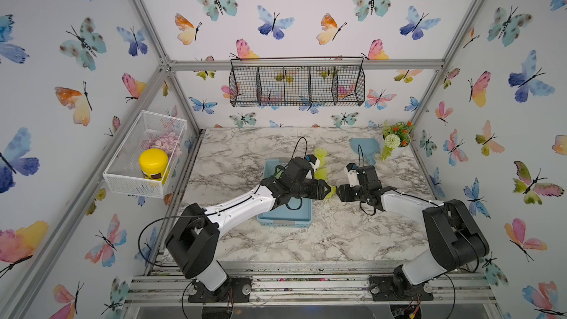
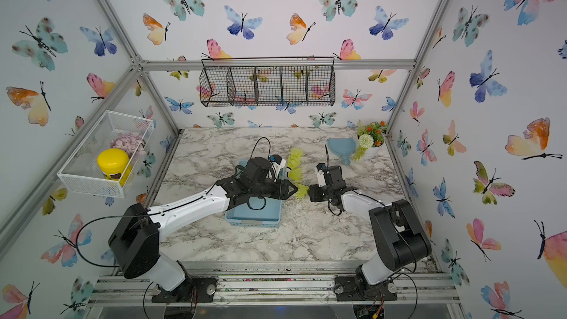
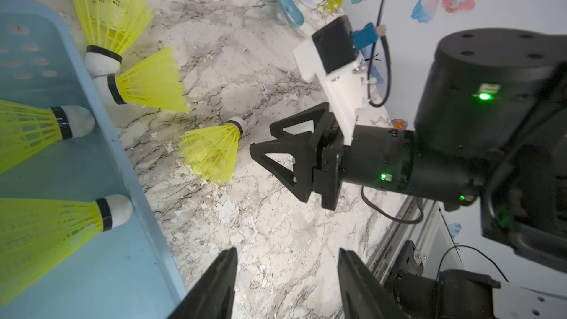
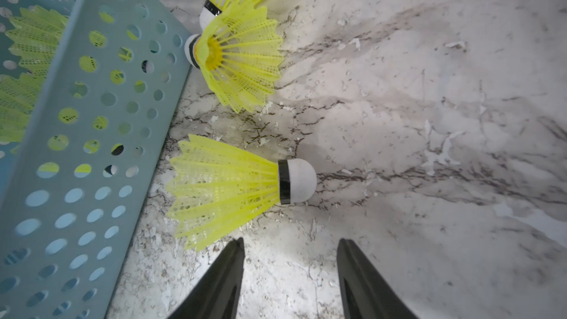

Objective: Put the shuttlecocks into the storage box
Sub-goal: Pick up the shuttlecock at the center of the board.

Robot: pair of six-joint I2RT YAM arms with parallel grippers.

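- Shuttlecocks: you can count five in the left wrist view, three on the table and two in the box.
- You also have one box, two grippers, two wall baskets, one scoop and one plant.
- The box holds its two shuttlecocks on their sides. In both top views the left arm covers much of it.
- The white basket holds a yellow jar and a pink heap.
- The black basket hangs on the back wall.
- One loose shuttlecock lies on the table between the two grippers, close in front of your right gripper, with its skirt toward the box.
- The other two lie farther back, just beside the box wall, tips together.
- Your left gripper and right gripper both stand parted, grasping nothing.
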